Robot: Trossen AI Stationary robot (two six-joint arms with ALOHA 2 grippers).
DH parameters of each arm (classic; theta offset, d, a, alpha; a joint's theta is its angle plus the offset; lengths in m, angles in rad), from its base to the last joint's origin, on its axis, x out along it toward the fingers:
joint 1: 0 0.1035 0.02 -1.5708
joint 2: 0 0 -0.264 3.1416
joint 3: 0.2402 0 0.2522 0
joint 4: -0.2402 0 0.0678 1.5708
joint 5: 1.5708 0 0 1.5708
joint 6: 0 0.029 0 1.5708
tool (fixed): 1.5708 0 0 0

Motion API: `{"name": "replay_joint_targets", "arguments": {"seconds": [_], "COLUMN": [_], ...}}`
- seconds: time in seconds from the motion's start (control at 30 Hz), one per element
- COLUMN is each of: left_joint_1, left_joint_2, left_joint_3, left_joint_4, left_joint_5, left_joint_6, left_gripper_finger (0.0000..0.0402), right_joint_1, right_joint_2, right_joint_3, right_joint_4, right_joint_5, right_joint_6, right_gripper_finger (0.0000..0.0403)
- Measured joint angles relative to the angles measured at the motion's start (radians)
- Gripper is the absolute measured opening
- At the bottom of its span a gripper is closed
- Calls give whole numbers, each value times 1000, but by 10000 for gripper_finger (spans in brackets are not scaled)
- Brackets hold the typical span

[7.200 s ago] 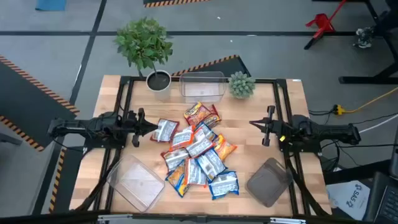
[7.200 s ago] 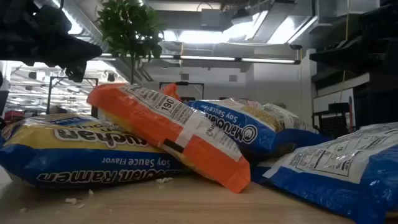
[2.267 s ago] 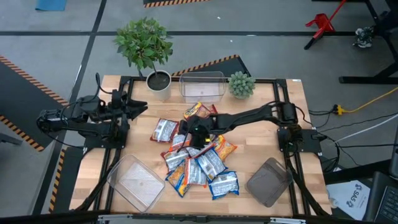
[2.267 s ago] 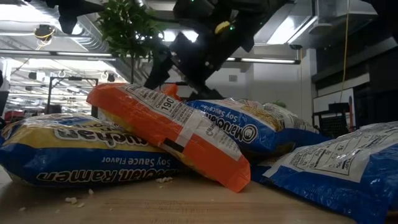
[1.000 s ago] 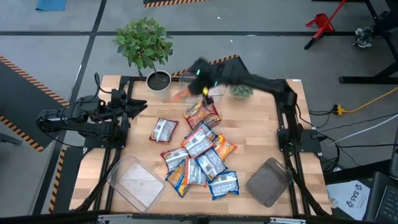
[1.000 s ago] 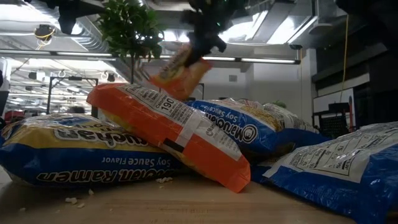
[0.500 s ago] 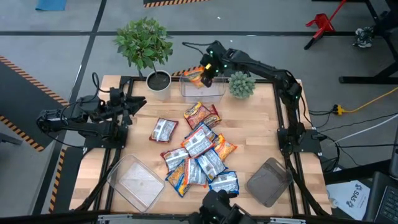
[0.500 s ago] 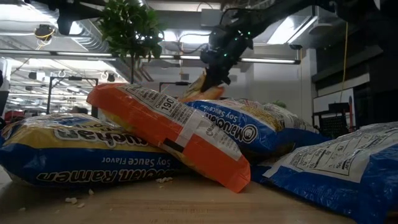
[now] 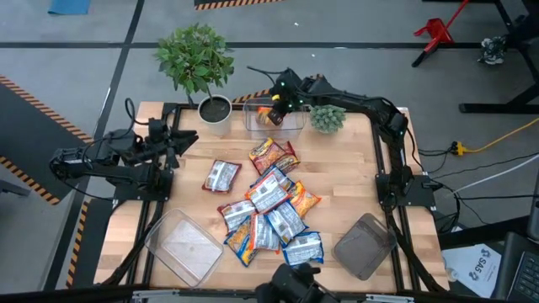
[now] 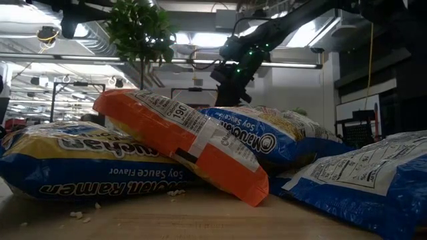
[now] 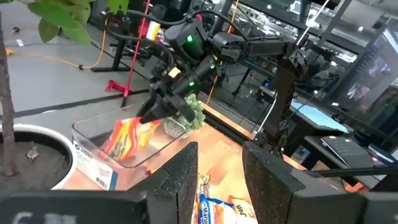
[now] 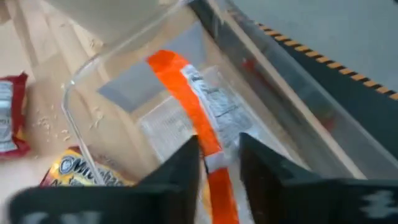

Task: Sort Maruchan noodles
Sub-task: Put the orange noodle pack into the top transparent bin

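Orange packet (image 9: 268, 113) sits inside the clear tub (image 9: 274, 118) at the far edge of the table (image 9: 354, 194), between the potted plant (image 9: 195, 61) and the small succulent (image 9: 327, 114). The right claw (image 9: 278, 108) is positioned over this tub; in the right wrist view its fingers (image 12: 180, 163) stand narrowly apart on either side of the packet's orange end, at or just above it, and whether they grip it cannot be told.

The remaining Maruchan noodles (image 9: 271, 210) lie in a loose, overlapping pile at the centre of the table, in blue-and-white, red and orange print. One packet (image 9: 222, 176) lies just beside the pile, on the left arm's side.

The left claw (image 9: 187, 140) hangs above the table's left edge, well apart from the pile, fingers (image 11: 184, 180) parted with a visible gap.

A second clear tub (image 9: 184, 246) rests at the near left corner. A dark-tinted tub (image 9: 365, 245) rests at the near right corner.
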State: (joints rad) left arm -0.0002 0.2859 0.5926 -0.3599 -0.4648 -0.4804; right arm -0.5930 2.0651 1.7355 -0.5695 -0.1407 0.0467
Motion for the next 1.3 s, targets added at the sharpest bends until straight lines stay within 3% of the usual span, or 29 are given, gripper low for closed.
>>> {"name": "replay_joint_targets", "arguments": {"seconds": [0.17,0.3,0.47,0.7,0.8,1.1,1.3], "left_joint_1": [0,0,0,0,0,0,0], "left_joint_2": [8,28,66,123,140,153,153], "left_joint_3": [0,0,0,0,0,0,0], "left_joint_4": [-87,-170,-204,-211,-210,-208,-209], "left_joint_5": [-7,-9,-10,-9,-9,-12,-33], "left_joint_6": [-81,-120,-120,-115,-115,-121,-142], "left_gripper_finger": [120,120,120,120,120,120,120], "right_joint_1": [-13,-11,11,128,137,114,114], "right_joint_2": [-4,-26,-30,-1,37,146,194], "right_joint_3": [11,93,206,218,217,216,218], "right_joint_4": [18,-1,-90,-195,-209,-223,-222], "right_joint_5": [5,-2,43,171,200,19,69], "right_joint_6": [1,-58,-324,-662,-687,-682,-718], "right_gripper_finger": [200,232,236,236,237,237,237]}}
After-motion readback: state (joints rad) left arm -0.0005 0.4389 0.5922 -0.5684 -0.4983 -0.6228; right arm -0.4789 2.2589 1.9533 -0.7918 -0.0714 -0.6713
